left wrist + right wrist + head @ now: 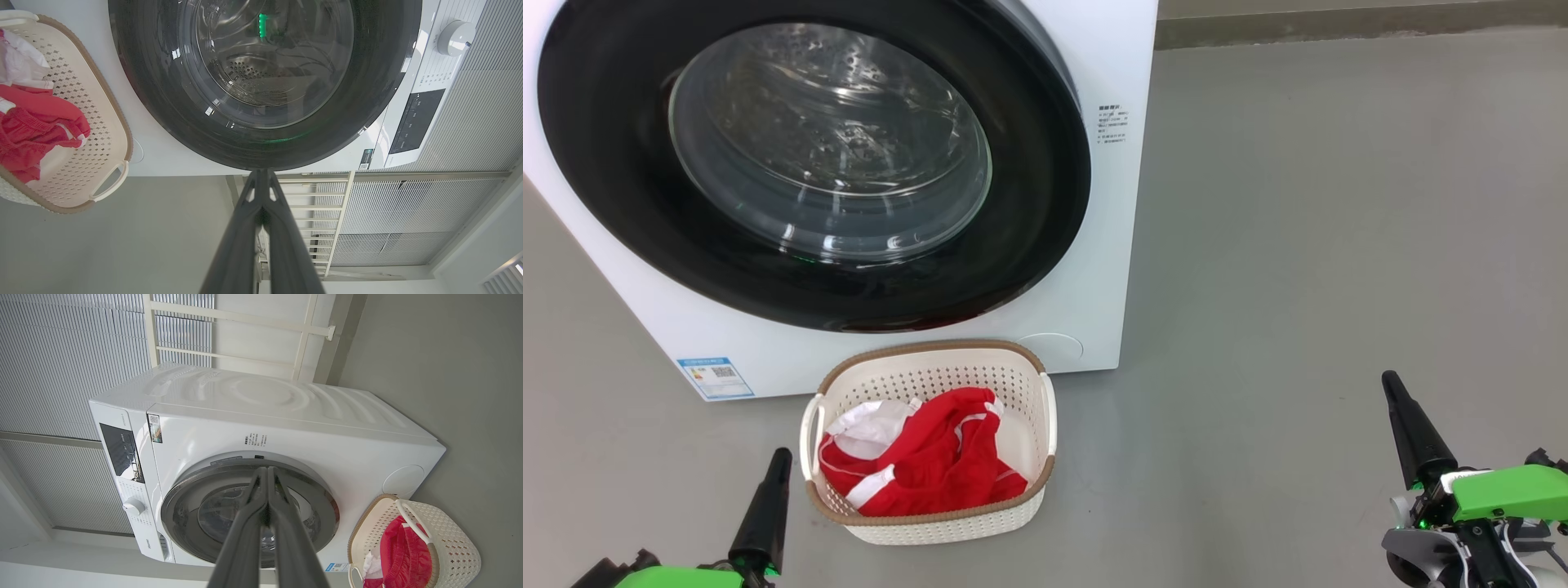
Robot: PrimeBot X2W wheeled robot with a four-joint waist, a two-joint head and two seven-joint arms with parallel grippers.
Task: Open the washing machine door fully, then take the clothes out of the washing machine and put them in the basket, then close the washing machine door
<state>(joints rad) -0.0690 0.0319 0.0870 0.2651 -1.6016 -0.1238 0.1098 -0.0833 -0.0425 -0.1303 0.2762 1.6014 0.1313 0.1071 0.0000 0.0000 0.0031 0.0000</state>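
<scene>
The washing machine (pixel 1115 269) takes up the head view from 9 to 12 o'clock and stands on the grey floor (pixel 1323 245). The washing machine door (pixel 1045 204) lies closed against its front, a black rim around clear glass. The basket (pixel 931 351) sits on the floor at 6 o'clock of the door, just in front of the machine. The clothes (pixel 939 465) lie heaped inside it, red with white. The left end effector (pixel 782 453) hangs at 7 o'clock of the basket, near its corner. The right end effector (pixel 1390 380) is well apart from the basket at 3 o'clock. Both are narrow, fingers pressed together, holding nothing.
</scene>
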